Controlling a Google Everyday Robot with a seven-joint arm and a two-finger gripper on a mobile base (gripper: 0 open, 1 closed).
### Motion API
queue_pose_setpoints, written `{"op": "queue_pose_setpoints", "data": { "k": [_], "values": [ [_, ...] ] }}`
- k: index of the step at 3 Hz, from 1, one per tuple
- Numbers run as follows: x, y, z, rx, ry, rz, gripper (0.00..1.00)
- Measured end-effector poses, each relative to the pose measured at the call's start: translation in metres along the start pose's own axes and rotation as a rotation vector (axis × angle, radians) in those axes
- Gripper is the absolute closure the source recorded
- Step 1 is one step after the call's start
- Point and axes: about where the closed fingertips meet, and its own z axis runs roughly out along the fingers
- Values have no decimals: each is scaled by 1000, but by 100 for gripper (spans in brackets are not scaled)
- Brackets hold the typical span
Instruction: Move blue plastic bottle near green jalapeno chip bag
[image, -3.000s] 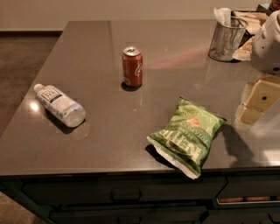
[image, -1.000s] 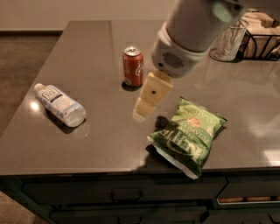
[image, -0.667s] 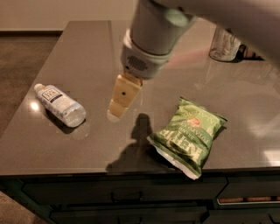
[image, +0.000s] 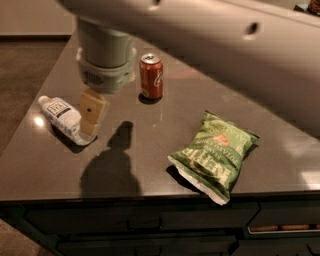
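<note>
The blue plastic bottle (image: 62, 116) lies on its side at the left of the dark countertop (image: 150, 125), white cap toward the far left. The green jalapeno chip bag (image: 214, 154) lies flat at the right, near the front edge. My gripper (image: 91, 112) hangs from the arm that crosses the top of the view. Its tan finger sits right over the near end of the bottle and hides part of it. The bottle rests on the countertop.
An orange-red soda can (image: 151, 76) stands upright at the back middle, between bottle and bag. The arm's shadow (image: 112, 162) falls on the counter in front. The counter's front edge (image: 150, 192) has dark drawers below it.
My arm has swept from the right side leftward across the counter, past the can, and the gripper now sits over the bottle's near end. Bottle, can and bag have not moved.
</note>
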Motion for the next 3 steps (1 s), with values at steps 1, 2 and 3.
{"op": "queue_pose_setpoints", "data": {
  "k": [1, 2, 3],
  "values": [
    [-30, 12, 26, -7, 44, -19, 0],
    [-49, 25, 58, -19, 101, -43, 0],
    [-66, 36, 82, -25, 151, -65, 0]
  ]
}}
